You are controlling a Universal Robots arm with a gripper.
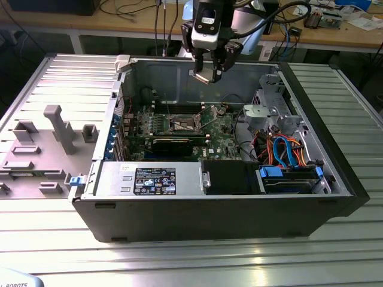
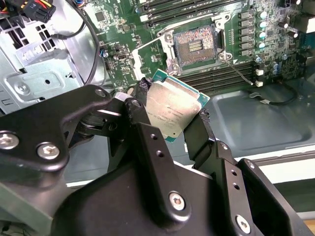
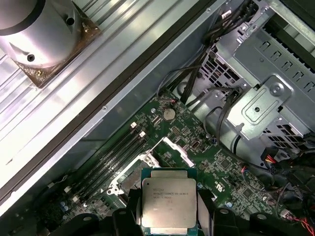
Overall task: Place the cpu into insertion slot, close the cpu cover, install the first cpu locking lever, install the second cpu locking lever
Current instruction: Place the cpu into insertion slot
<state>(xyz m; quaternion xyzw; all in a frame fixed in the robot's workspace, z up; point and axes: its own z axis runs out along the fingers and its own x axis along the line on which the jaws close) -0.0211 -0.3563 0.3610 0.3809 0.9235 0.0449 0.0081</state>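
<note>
Holding the cpu (image 2: 170, 110) over the open computer case (image 1: 209, 209)
The gripper (image 2: 173, 101) pinches the cpu by two opposite edges, silvery top showing in both wrist views. In the exterior view it hangs over the green motherboard (image 1: 221, 128), well apart from the insertion slot (image 1: 182, 124), whose dark socket lies uncovered

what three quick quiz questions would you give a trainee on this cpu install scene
1. True or false: the gripper is shut on the cpu, holding it clear of the circuit board.
2. The insertion slot is: A) empty, B) filled with a chip, C) covered by a cloth.
3. Fill in: the circuit board is ___ in colour.
Key: 1 true; 2 A; 3 green.
</note>
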